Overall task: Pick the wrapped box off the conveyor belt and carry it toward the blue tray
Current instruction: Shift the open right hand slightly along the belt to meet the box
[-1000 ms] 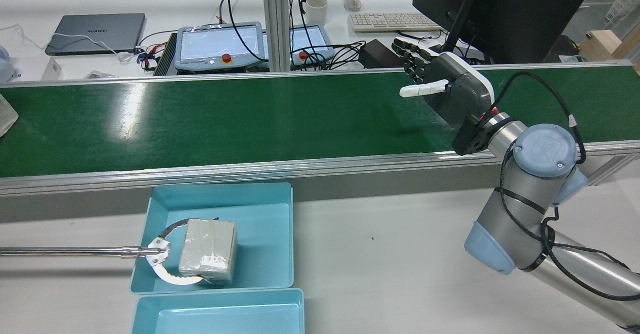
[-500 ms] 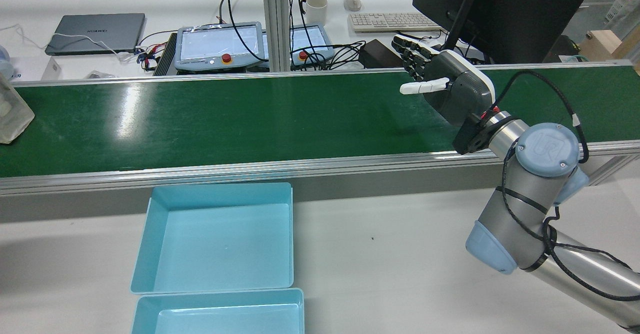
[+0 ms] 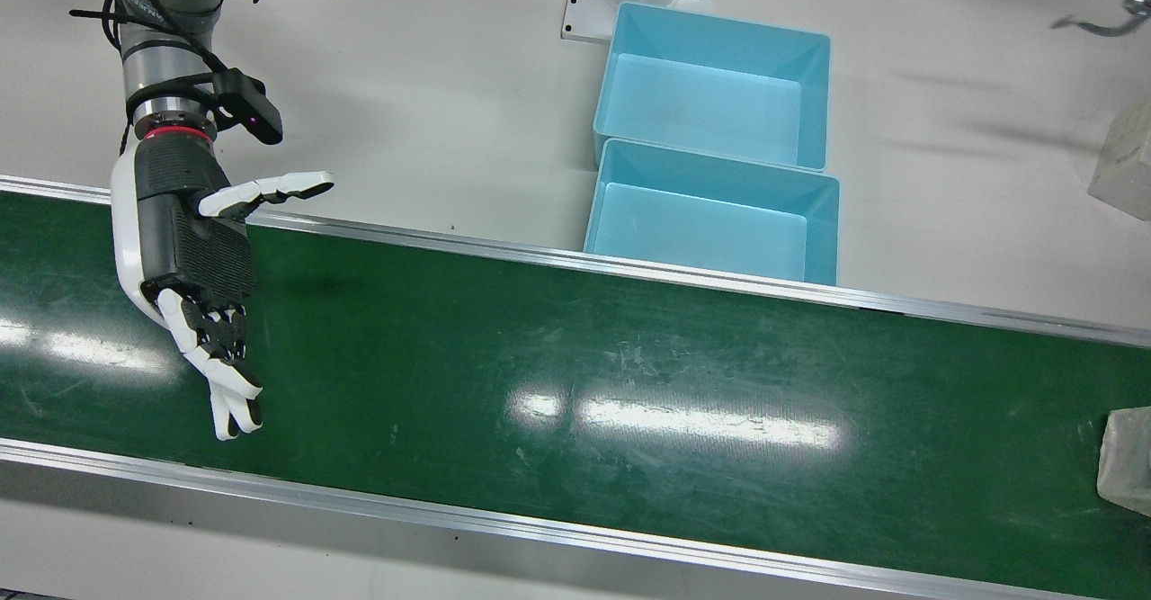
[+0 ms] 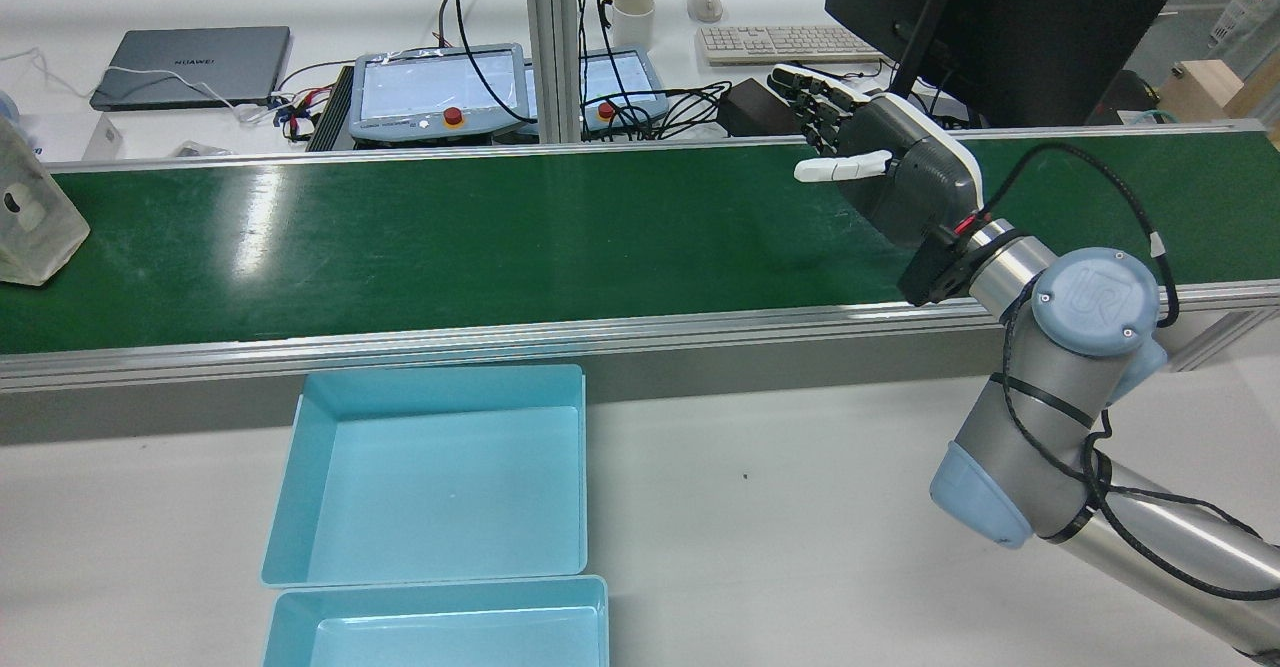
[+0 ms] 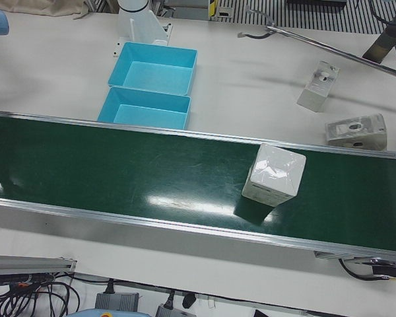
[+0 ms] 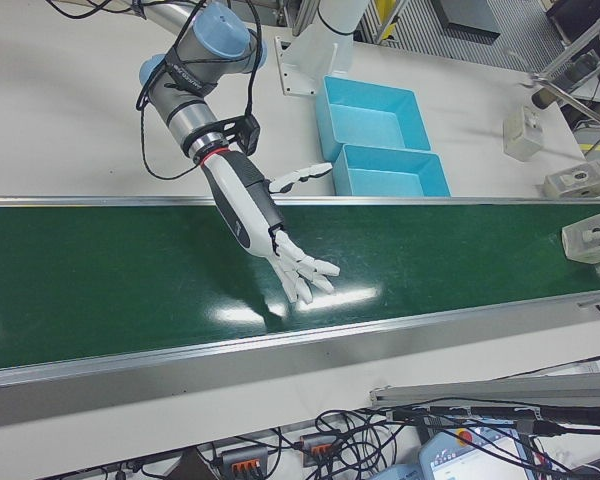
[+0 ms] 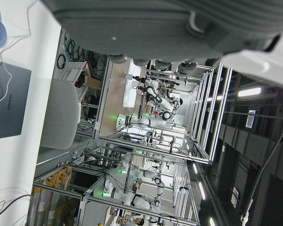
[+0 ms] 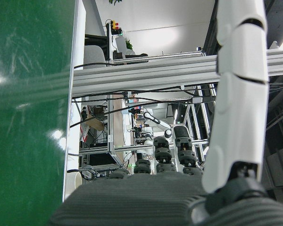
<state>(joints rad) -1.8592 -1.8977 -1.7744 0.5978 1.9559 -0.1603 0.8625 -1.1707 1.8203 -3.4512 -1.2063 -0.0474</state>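
The pale wrapped box (image 5: pixel 274 174) rides on the green conveyor belt (image 4: pixel 500 237), at its left end in the rear view (image 4: pixel 35 217) and at the right edge of the front view (image 3: pixel 1128 461). My right hand (image 4: pixel 900 172) hovers open over the belt's other end, palm facing along the belt, fingers spread (image 3: pixel 193 258), far from the box. Two blue trays (image 4: pixel 440 379) sit side by side on the white table beside the belt, both bare inside (image 3: pixel 719 155). The grey palm of my left hand (image 7: pixel 179 23) shows in its own view, with its white thumb and parts of its fingers.
Two more wrapped items (image 5: pixel 319 86) (image 5: pixel 356 130) lie on the table beyond the belt's box end, and a long grabber pole is held above the table. A laptop (image 4: pixel 190 65), teach pendants (image 4: pixel 440 92), keyboard (image 4: pixel 785 44) and monitor (image 4: pixel 990 17) stand behind the belt.
A grabber tool took a wrapped box out of the blue tray and withdrew. The box on the belt has come further in from the left. My right hand drifted slightly up and away.
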